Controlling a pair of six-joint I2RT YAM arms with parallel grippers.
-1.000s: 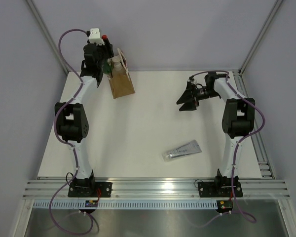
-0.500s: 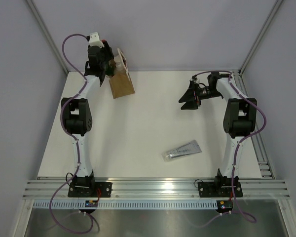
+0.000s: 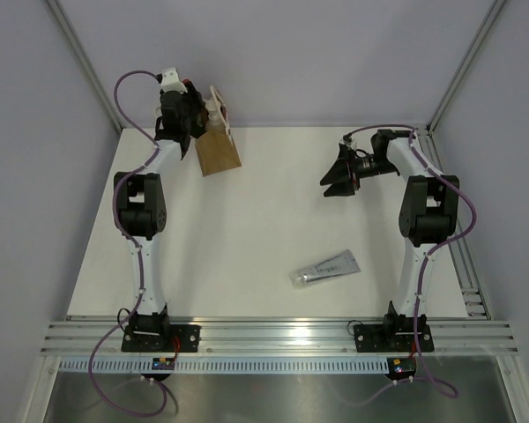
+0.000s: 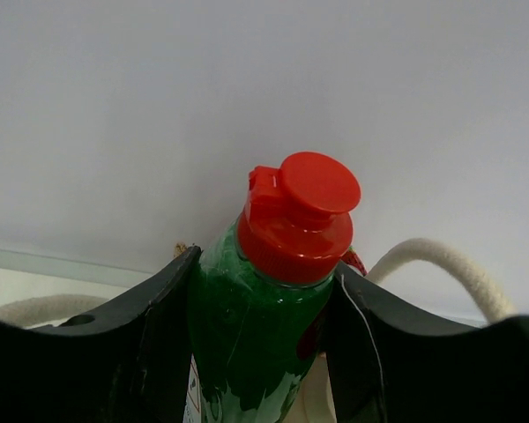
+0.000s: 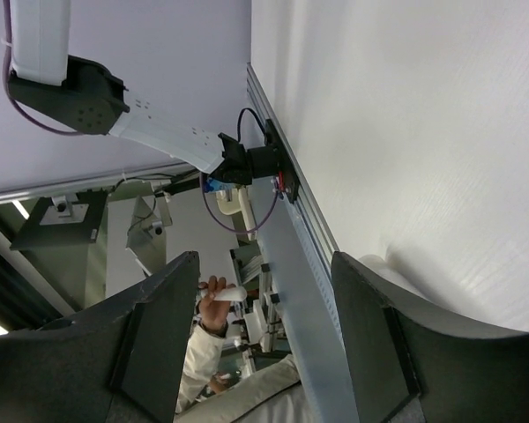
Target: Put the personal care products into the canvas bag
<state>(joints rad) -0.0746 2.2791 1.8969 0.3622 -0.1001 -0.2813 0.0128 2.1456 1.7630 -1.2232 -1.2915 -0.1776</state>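
Note:
My left gripper (image 3: 187, 123) is shut on the green red-capped squeeze bottle (image 4: 269, 291), held high at the far left, right beside the top of the tan canvas bag (image 3: 219, 152). A white loop handle (image 4: 441, 264) shows just behind the bottle. A beige pump bottle (image 3: 212, 113) pokes out of the bag's top. The silver-grey flat tube (image 3: 325, 268) lies on the table at the near right. My right gripper (image 3: 333, 176) is open and empty, raised at the far right. The orange bottle is out of view.
White table (image 3: 264, 220) with walls behind and at both sides. A metal rail (image 3: 282, 335) runs along the near edge. The right wrist view looks sideways past the table edge at the left arm's base (image 5: 247, 163).
My left gripper has moved lower and towards the bag's top with the green bottle. The right arm has barely moved. The tube has stayed put.

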